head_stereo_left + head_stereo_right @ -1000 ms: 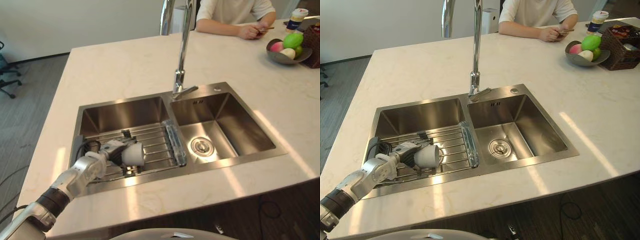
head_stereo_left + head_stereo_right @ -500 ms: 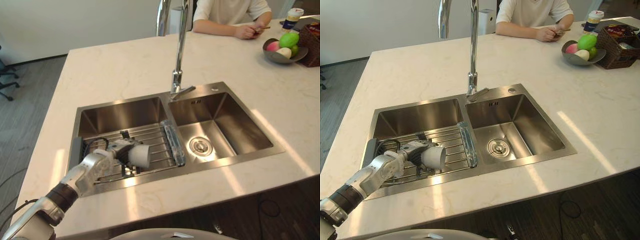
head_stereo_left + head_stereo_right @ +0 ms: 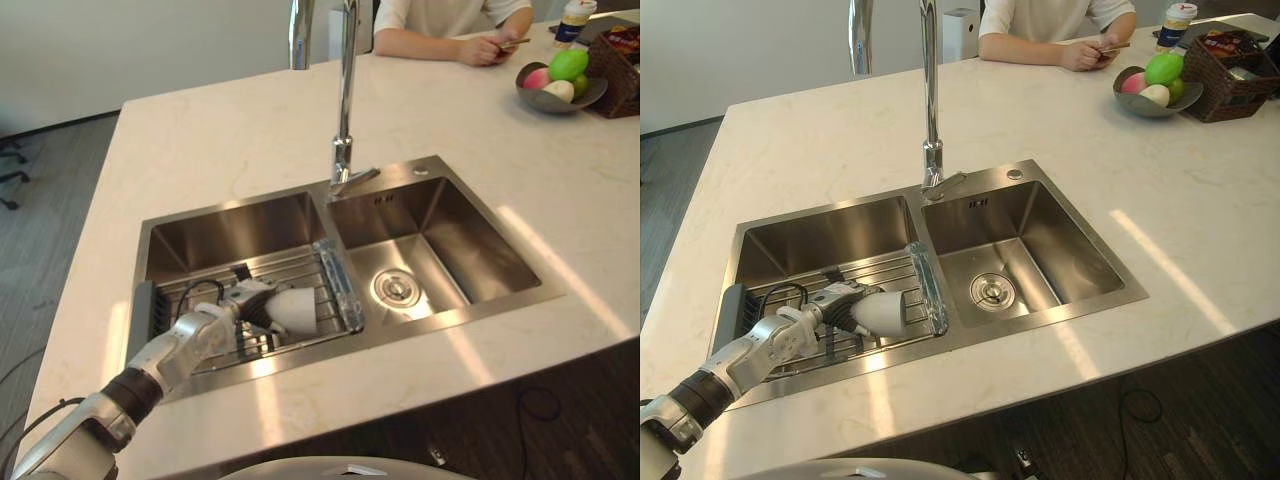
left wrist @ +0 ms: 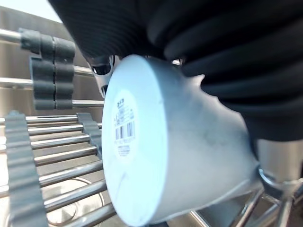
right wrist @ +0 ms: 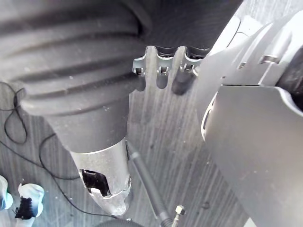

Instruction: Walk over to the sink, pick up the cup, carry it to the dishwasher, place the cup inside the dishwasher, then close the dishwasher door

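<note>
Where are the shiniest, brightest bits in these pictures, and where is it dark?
Left eye view: light lands in a bright band on the counter right of the sink, and the sink's front rim gleams near the cup in the left robot hand. Right eye view: the drain glints. Left wrist view: the cup's flat bottom is lit, the robot hand's cover dark.

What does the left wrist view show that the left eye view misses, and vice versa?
Left wrist view: a printed label on the base of the cup. Left eye view: the faucet, the right basin's drain, the fruit bowl and a person seated across the counter. Both: the white cup on its side over the wire rack, the left hand closed around it.
</note>
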You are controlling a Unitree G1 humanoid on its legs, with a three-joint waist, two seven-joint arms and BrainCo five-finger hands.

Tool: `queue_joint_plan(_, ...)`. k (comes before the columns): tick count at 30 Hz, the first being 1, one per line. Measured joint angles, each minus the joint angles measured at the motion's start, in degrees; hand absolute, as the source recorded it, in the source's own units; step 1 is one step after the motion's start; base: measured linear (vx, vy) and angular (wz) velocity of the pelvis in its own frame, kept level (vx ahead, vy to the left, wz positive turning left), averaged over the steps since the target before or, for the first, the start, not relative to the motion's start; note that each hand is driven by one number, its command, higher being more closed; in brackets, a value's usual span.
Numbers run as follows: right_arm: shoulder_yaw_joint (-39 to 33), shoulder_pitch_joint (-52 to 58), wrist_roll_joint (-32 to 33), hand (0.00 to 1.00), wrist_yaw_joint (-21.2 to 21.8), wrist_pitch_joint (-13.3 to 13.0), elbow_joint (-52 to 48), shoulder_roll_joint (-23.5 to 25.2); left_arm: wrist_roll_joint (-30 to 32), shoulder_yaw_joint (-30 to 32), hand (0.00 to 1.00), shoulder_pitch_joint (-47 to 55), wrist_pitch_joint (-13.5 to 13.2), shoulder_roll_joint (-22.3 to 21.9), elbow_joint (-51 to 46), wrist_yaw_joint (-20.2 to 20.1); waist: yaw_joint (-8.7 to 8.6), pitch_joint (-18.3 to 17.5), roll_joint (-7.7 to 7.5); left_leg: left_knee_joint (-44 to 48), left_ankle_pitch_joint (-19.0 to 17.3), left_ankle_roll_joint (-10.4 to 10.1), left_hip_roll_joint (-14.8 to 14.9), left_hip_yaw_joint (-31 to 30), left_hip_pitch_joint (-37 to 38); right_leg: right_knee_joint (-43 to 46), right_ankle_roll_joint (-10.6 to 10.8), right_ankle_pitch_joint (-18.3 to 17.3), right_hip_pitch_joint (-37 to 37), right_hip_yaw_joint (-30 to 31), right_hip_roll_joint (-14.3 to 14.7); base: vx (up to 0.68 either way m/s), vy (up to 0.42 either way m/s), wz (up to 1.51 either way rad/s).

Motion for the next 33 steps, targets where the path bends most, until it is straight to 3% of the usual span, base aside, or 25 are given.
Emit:
queue_joint_plan(2,0.1,0.0,0.0,0.0,0.1,0.0,0.0,0.0,1.9,1.6,1.0,0.8,-1.1,0.5,0.2,5.6,0.43,0.0,-0.02,0.3,0.0,0.0,0.0,-0.3,0.0,0.1,0.0,-0.1,0.2,-0.2,0.0,0.0,-0.002,0.08)
queue_joint_plan(4,0.2,0.2,0.0,0.0,1.0,0.0,0.0,0.0,3.5,6.0,1.0,1.7,-2.9,1.3,0.1,15.4,0.44,0.1,-0.12,0.3,0.2,0.1,-0.2,-1.6,0.0,0.7,0.2,-0.6,0.7,-1.5,-0.2,-0.02,-0.015,0.25)
queue_joint_plan(7,1.5,0.2,0.1,0.0,1.2,-0.1,-0.2,-0.1,4.5,12.7,1.0,2.1,-4.2,1.7,-2.4,25.2,1.61,0.2,-0.35,0.3,0.5,0.3,-0.4,-2.7,0.0,1.9,0.1,-1.3,0.6,-2.6,-0.4,-0.05,-0.009,0.21)
queue_joint_plan(11,2.3,0.2,0.1,0.0,1.4,-0.1,-0.6,0.1,4.5,18.4,1.0,4.0,-6.2,2.0,-11.1,31.9,2.5,0.4,-0.79,0.0,0.7,0.6,-0.9,-4.5,-0.1,3.2,0.1,-2.3,0.8,-4.3,-0.9,-0.04,-0.002,0.23)
queue_joint_plan(18,2.3,0.0,-0.3,0.0,2.0,-1.2,-0.8,0.6,2.4,24.5,1.0,6.8,-7.2,1.0,-14.9,34.7,3.78,0.7,-1.43,0.0,1.0,1.0,-1.6,-6.4,-0.3,3.0,0.1,-2.4,1.5,-5.8,-1.2,-0.02,-0.002,0.12)
queue_joint_plan(22,1.1,0.1,-1.8,0.0,1.8,-1.3,-0.3,1.1,-21.0,32.7,1.0,10.4,-7.5,-7.6,-19.1,30.1,4.71,0.8,-2.42,0.0,1.1,1.1,-2.1,-7.6,-0.3,2.6,0.1,-2.4,2.3,-6.8,-1.1,-0.01,-0.011,0.13)
queue_joint_plan(25,1.1,0.0,-3.7,0.0,1.8,-1.3,-0.3,2.0,-32.0,40.1,1.0,12.0,-7.5,-13.5,-19.0,28.7,5.47,1.1,-2.96,0.0,1.4,1.2,-2.3,-9.0,-0.3,2.4,0.0,-2.4,3.1,-8.2,-1.1,-0.03,-0.015,0.23)
queue_joint_plan(28,1.2,-0.1,-6.0,0.0,1.1,-1.0,0.0,3.1,-38.8,47.9,1.0,12.8,-8.6,-18.5,-18.0,28.5,6.24,1.5,-3.65,0.0,1.9,1.4,-2.6,-10.9,0.0,2.3,-0.1,-2.5,4.5,-10.1,-1.2,-0.05,-0.016,0.32)
queue_joint_plan(33,1.2,0.0,-8.1,0.0,0.6,-0.4,0.3,3.6,-39.9,55.0,1.0,15.6,-10.0,-19.7,-18.0,29.3,8.34,1.6,-4.66,0.0,2.7,1.8,-3.2,-13.1,-0.4,3.4,-0.2,-2.9,4.8,-12.2,-1.9,-0.08,0.013,0.25)
